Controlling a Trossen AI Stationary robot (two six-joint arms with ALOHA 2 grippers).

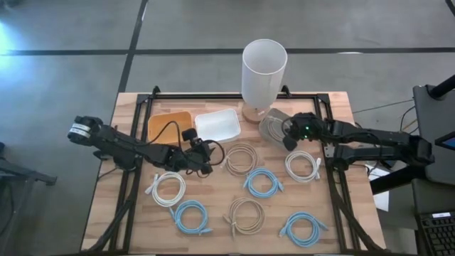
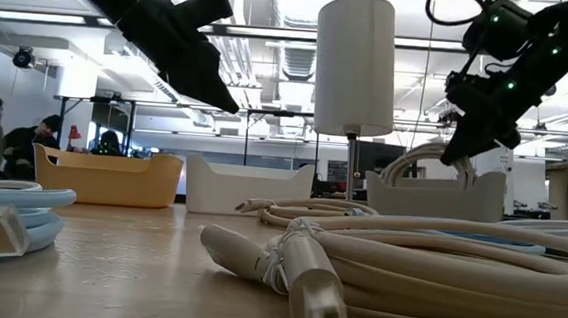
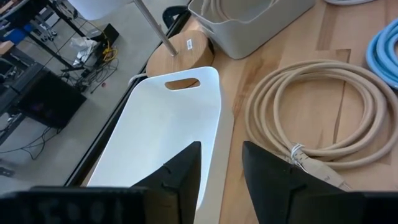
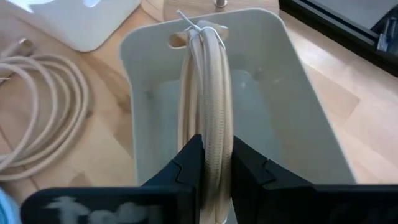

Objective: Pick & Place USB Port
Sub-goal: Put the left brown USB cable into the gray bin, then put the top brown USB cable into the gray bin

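My right gripper (image 1: 290,135) is over the grey tray (image 1: 270,128) at the back of the table and is shut on a beige coiled USB cable (image 4: 208,93). The coil stands on edge inside the tray (image 4: 273,124) and shows above the tray's rim in the low view (image 2: 416,156). My left gripper (image 1: 206,153) is open and empty, above the table near the white tray (image 3: 161,130) and another beige coil (image 3: 298,118). My right gripper pinches the coil's bundled strands (image 4: 211,134) between its two fingers, which lie across the strands and come from above, slanting down. The coil stands on edge in the grey tray. Its tied far end (image 4: 198,32) leans on the tray's far wall by the handle hole.
An orange tray (image 1: 169,124) and a white tray (image 1: 217,124) stand left of the grey one. A tall white lamp (image 1: 264,71) stands behind them. Several white, blue and beige cable coils lie on the table, among them a white one (image 1: 302,167) near the right arm.
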